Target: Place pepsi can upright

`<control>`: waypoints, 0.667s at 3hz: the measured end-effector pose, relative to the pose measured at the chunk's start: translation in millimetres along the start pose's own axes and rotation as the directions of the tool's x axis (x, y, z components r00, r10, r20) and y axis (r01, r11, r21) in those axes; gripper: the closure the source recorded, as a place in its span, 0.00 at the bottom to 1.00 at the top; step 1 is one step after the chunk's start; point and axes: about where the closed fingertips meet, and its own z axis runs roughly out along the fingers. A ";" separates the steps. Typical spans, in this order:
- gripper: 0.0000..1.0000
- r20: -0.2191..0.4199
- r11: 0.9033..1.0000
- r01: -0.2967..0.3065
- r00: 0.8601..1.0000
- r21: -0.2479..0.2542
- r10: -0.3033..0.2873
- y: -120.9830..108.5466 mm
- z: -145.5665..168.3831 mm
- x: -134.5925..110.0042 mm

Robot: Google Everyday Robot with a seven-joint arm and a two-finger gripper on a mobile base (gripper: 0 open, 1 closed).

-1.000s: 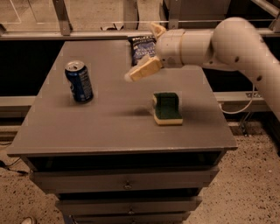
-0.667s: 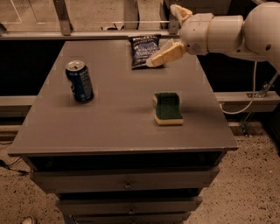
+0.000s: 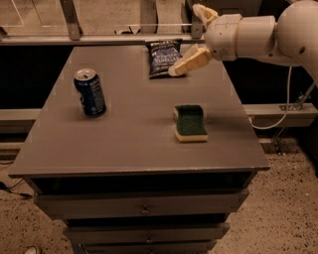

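Observation:
The pepsi can [image 3: 90, 93], dark blue with a silver top and pull-tab, stands upright on the left part of the grey table [image 3: 134, 144]. My gripper [image 3: 187, 40] hangs above the table's back right area, far to the right of the can and not touching it. Its two beige fingers are spread apart with nothing between them. The lower finger [image 3: 190, 61] hovers just right of a dark blue chip bag [image 3: 163, 57]. The upper finger [image 3: 203, 13] points toward the back rail.
The chip bag lies flat at the back middle of the table. A green and yellow sponge [image 3: 190, 123] lies right of centre. A metal rail [image 3: 99, 38] runs behind the table. Drawers [image 3: 144, 208] sit below the front edge.
The gripper has moved right and back, away from the table's middle to above the back right corner. The can, bag and sponge have not moved.

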 end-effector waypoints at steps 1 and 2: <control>0.00 -0.036 0.998 0.052 0.998 0.035 -0.050 -32.4 -16.8 12.4; 0.00 -0.035 0.997 0.057 0.998 0.050 -0.055 -40.2 -22.1 10.0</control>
